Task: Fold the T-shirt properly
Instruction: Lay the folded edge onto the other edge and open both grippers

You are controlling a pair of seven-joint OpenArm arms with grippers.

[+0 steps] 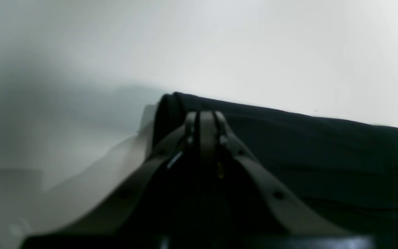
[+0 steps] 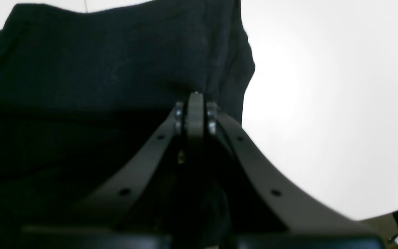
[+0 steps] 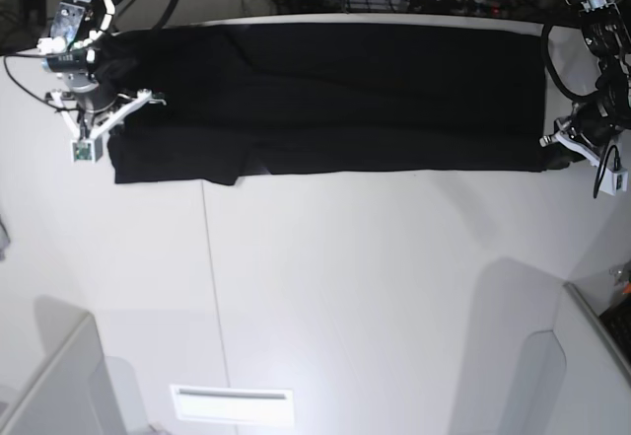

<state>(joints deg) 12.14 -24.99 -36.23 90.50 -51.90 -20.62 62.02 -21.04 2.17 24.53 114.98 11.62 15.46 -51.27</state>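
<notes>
Your large plain black cloth T-shirt (image 3: pixel 325 100) lies stretched in a long band across the 12 o'clock edge of the white table (image 3: pixel 375 287), running from the 9 o'clock side to the 3 o'clock side. Your right gripper (image 2: pixel 195 98) sits at the band's 9 o'clock end, its jaws pressed together and pinching the dark cloth near a hanging fold; in the base view that gripper (image 3: pixel 104 124) stands over the shirt's corner. Your left gripper (image 1: pixel 206 116) is at the 3 o'clock end, jaws likewise clamped on the shirt's edge, and the base view shows it (image 3: pixel 554 149) touching the cloth's far corner. No print shows.
</notes>
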